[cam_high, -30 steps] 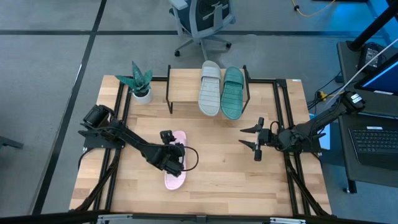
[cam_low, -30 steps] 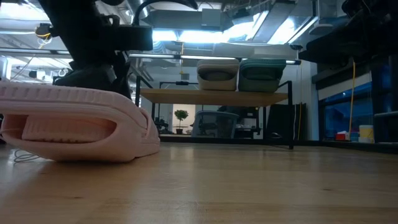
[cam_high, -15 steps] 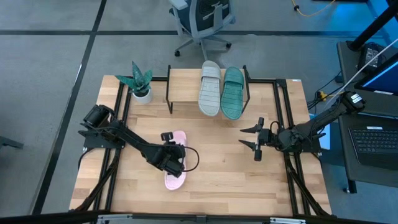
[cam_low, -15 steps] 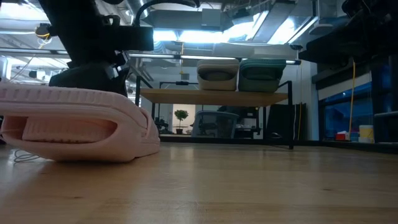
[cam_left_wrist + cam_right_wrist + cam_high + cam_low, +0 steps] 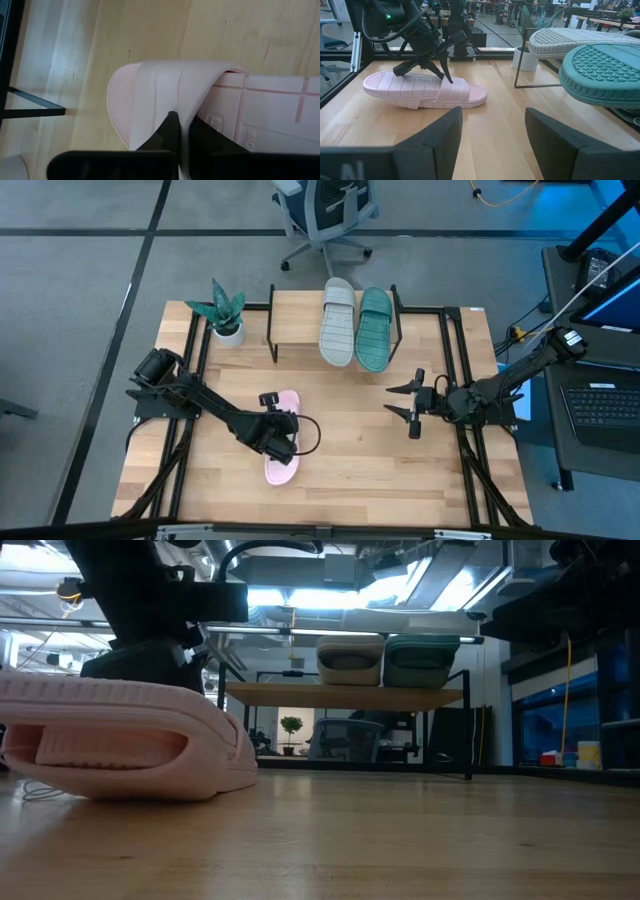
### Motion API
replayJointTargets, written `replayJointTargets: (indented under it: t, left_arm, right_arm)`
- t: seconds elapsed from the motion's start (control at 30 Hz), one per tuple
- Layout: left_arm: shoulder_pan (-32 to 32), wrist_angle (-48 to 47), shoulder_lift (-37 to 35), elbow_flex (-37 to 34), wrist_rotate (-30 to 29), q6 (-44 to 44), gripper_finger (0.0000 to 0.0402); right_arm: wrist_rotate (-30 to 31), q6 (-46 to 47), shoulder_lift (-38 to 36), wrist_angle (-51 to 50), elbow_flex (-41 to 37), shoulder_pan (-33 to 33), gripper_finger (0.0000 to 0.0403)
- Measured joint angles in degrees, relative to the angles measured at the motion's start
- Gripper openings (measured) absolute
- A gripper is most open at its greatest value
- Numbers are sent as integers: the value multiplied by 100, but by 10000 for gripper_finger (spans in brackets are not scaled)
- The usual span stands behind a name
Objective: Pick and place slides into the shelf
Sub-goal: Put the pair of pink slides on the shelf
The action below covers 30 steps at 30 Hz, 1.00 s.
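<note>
The fingers (image 5: pixel 172 131) of my left gripper (image 5: pixel 277 430) are pinched onto the wide strap of the pale pink slide (image 5: pixel 283 455); in the left wrist view one finger sits on top of the strap and the other reaches in under it, with the strap's edge between them. That slide lies on the worktop (image 5: pixel 350 470) at the front left, its sole touching the wood in the low view and its length running front to back in the high view. A small potted plant (image 5: pixel 226 312) stands at the worktop's back left corner.

Moving right, the shelf (image 5: pixel 300 328) stands at the back middle. On its right half the light grey slide (image 5: pixel 337 320) and the teal green slide (image 5: pixel 374 328) lie side by side, soles down, touching or nearly so, heels overhanging the shelf's front edge. The left part of the shelf top is bare wood.

Farther right, my right gripper (image 5: pixel 414 404) hovers above the worktop with its fingers (image 5: pixel 555 145) about half open, grasping nothing, well apart from every slide.
</note>
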Motion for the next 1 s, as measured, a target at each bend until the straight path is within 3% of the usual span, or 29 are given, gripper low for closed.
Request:
replayJointTargets:
  t: [0.2,1.0]
  left_arm:
    - [-30,17,-226,-17,80,38,4]
    - [-83,48,-2482,-13,490,968,3]
  right_arm:
    - [0,0,0,-2,0,2,218]
    - [0,8,0,0,0,1,218]
